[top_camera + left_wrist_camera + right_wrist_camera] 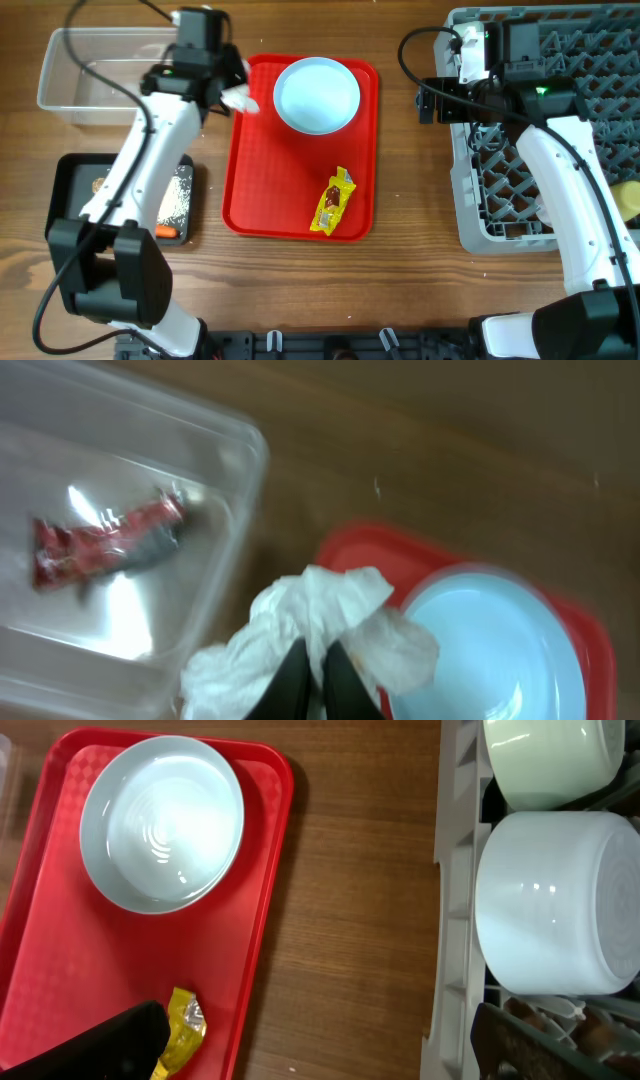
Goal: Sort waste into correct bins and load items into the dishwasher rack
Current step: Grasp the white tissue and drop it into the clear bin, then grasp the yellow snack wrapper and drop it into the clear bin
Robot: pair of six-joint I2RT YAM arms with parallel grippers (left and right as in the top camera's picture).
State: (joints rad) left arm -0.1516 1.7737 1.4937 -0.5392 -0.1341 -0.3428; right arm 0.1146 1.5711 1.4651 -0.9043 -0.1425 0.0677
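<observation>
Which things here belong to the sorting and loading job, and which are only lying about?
Job: tissue, yellow wrapper, red wrapper, carrot, rice grains, blue bowl, clear tub, black tray, red serving tray, dishwasher rack.
Lying about: wooden table.

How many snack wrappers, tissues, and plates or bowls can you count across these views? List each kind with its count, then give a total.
Snack wrappers: 2 (red wrapper, yellow wrapper)
Tissues: 1 (tissue)
Plates or bowls: 3 (plate, green bowl, white bowl)
Total: 6
</observation>
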